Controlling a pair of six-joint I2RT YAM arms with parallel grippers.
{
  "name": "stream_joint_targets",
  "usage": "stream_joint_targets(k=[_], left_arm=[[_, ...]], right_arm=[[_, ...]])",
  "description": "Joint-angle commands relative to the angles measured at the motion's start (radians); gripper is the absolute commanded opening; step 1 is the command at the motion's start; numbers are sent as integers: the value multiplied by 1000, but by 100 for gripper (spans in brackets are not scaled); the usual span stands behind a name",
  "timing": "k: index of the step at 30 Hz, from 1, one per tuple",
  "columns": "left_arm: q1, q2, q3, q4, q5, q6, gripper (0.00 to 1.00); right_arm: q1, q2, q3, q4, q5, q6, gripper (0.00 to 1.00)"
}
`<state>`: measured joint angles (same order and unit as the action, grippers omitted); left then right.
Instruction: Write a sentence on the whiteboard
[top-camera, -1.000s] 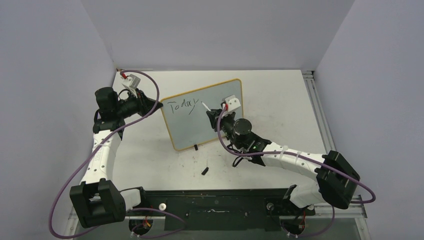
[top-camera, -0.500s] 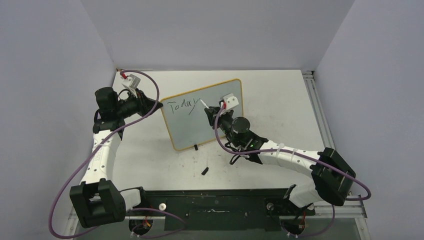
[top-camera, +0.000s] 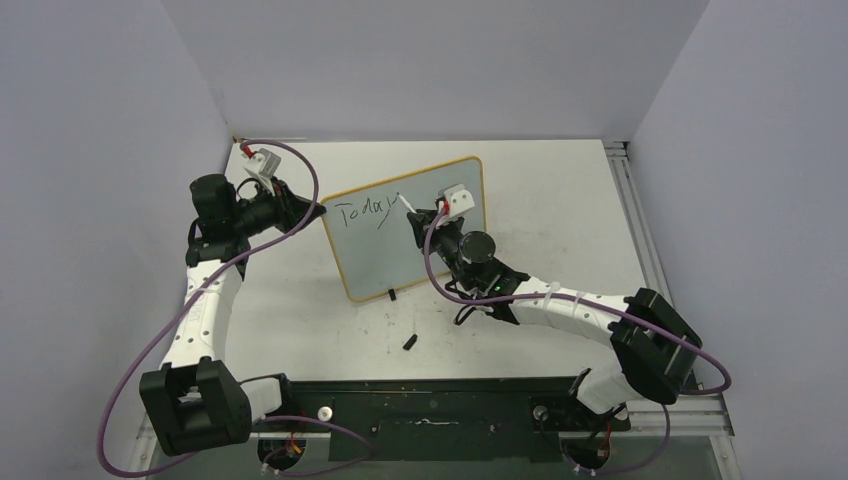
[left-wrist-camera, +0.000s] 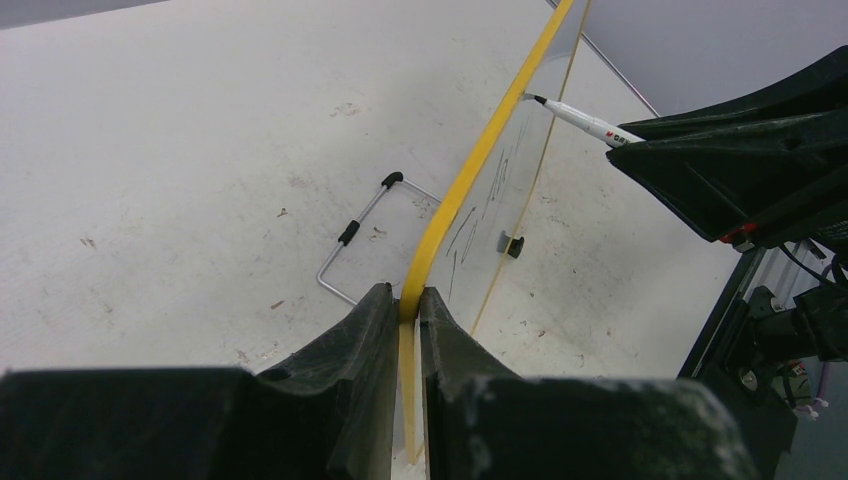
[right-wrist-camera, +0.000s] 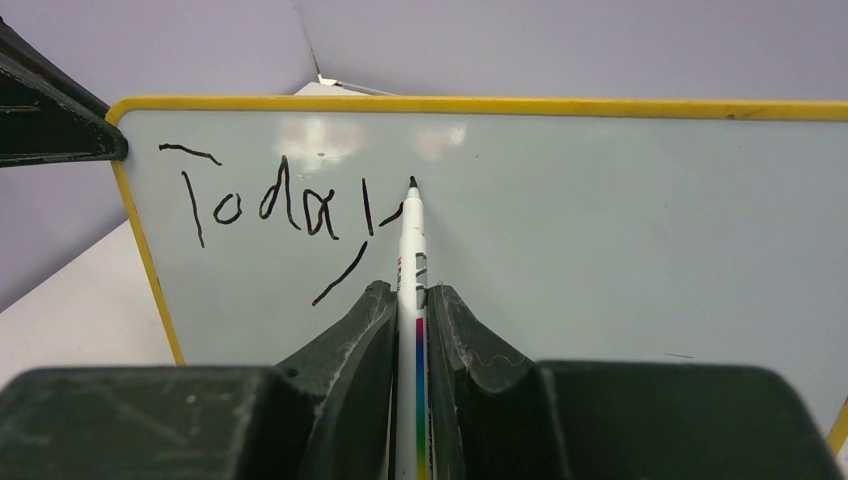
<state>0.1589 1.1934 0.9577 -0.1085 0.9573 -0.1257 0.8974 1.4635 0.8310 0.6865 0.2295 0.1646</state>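
The whiteboard (top-camera: 385, 260) stands tilted on the table, grey-white with a yellow frame. My left gripper (top-camera: 322, 212) is shut on its left frame edge (left-wrist-camera: 455, 200), one finger on each side. The sentence (top-camera: 362, 212) reads only "Today" in black, with a short stroke after it, in the right wrist view (right-wrist-camera: 265, 205). My right gripper (top-camera: 424, 222) is shut on the white marker (right-wrist-camera: 411, 255), its black tip touching the board face (right-wrist-camera: 620, 230) just right of the "y". The marker also shows in the left wrist view (left-wrist-camera: 585, 121).
A small black marker cap (top-camera: 410, 341) lies on the table in front of the board. The board's black foot (top-camera: 391, 295) and wire stand (left-wrist-camera: 350, 235) rest on the table. An aluminium rail (top-camera: 635, 220) runs along the right; walls close in on three sides.
My right gripper has moved the marker slightly up and left on the board, right of "Today". The left gripper and the board have not moved.
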Motion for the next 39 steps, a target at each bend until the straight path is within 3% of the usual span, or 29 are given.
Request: stream_joint_targets(k=[1,39], left_arm=[[9,-6,4,11,8,9,0],[9,-8,2,16,11,5,0]], right_arm=[[-8,1,35,52,29,-4,5],[21,-100,-51,44,14,18,5]])
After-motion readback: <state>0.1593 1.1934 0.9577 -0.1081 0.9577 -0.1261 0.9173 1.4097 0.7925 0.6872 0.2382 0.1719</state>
